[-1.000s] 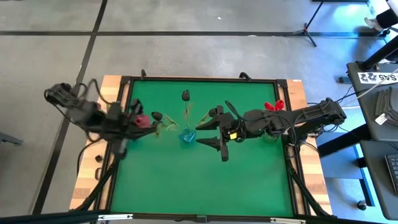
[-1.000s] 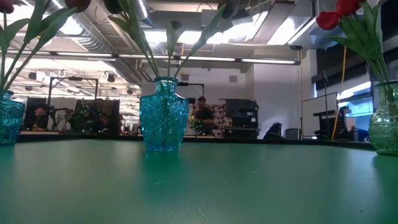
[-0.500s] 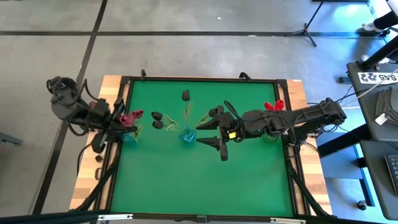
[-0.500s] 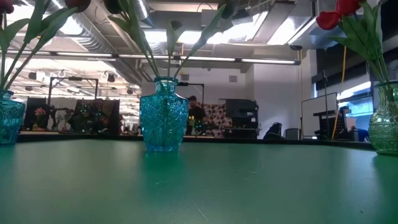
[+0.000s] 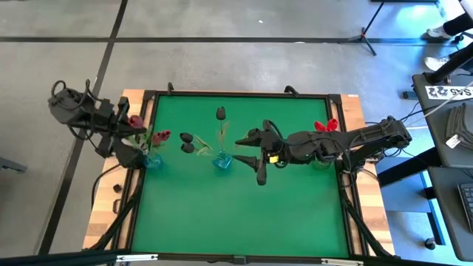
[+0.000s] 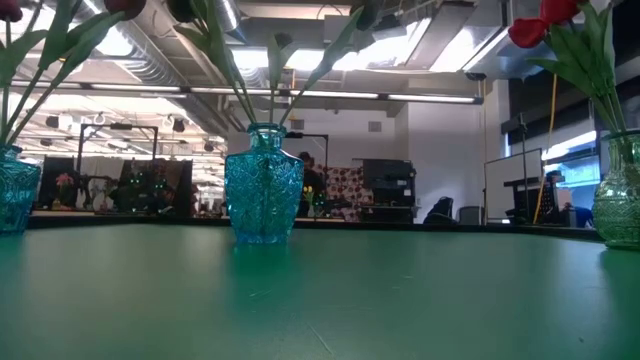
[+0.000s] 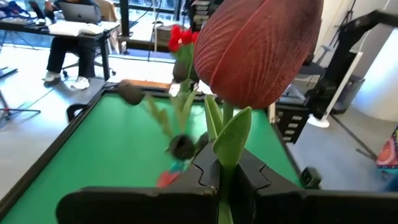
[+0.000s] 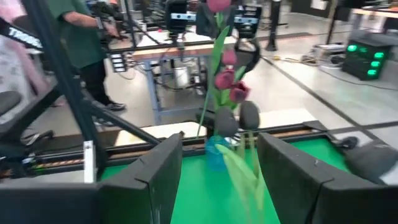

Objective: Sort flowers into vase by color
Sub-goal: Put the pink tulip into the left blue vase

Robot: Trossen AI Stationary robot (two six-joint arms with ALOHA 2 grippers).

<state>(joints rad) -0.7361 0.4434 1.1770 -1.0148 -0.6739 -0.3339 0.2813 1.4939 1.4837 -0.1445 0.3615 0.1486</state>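
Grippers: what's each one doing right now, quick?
Left gripper: shut on a maroon tulip.
Right gripper: open, holding nothing.

You see a ribbed, cloth-like maroon tulip [image 7: 258, 53], a faceted glossy blue glass vase [image 6: 263, 185], matt green table [image 6: 400, 300], bare wood edges [image 5: 103, 214].

White card [image 5: 450, 91]: dark characters, too small to read for sure.
Dark arm [image 8: 25, 38]: white letters "TROSS", cut off at the edge.
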